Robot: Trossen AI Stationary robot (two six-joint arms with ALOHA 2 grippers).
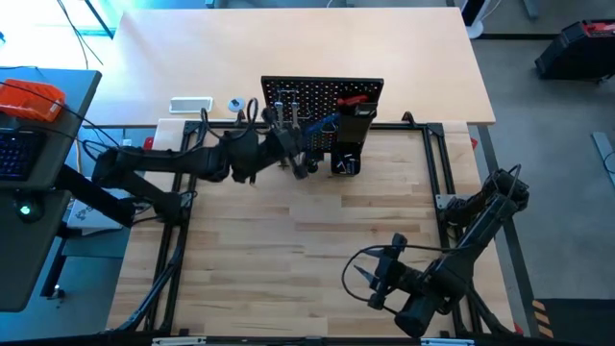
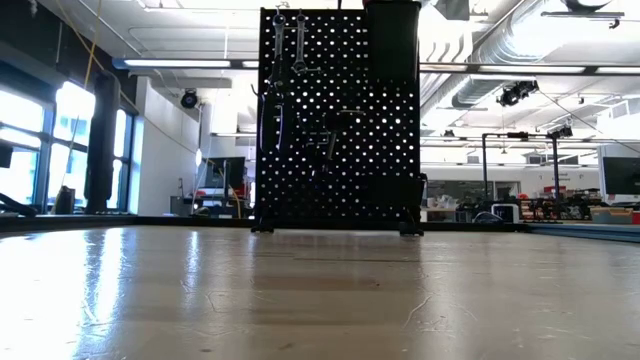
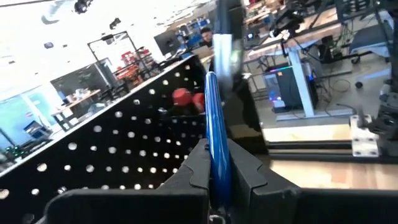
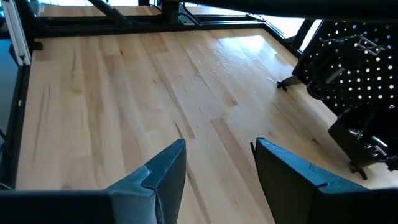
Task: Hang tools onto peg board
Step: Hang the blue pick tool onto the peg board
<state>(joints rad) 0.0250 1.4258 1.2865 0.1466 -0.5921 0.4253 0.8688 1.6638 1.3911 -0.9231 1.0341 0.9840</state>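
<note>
A: Holding the blue hex key, left gripper sits at the peg board, far centre of the table. Fingers are pinched tight on the blue handle, one on each side.

B: Where does the key point?

A: Up along the board face, toward the black box holder on the board's right side. In the left wrist view its top end overlaps a silvery piece by the holder; contact or not, cannot tell.

B: Anything already on the board?

A: Two silver wrenches hang near the top left in the low view. A red-handled tool lies against the holes, just beyond the key. Other dark shapes hang mid-board, too dim to name.

B: The board itself?

A: Upright, on two small feet, black with rows of holes. From above it reads as a broad panel at the table's far edge.

B: Right gripper?

A: Right gripper is at the near right of the table, well apart from the board. Jaws stand wide, nothing between them, bare wood below.

B: Off the table?

A: A white flat item and a small round thing lie on the pale surface just left of the board. An orange object sits on the desk at far left.
</note>
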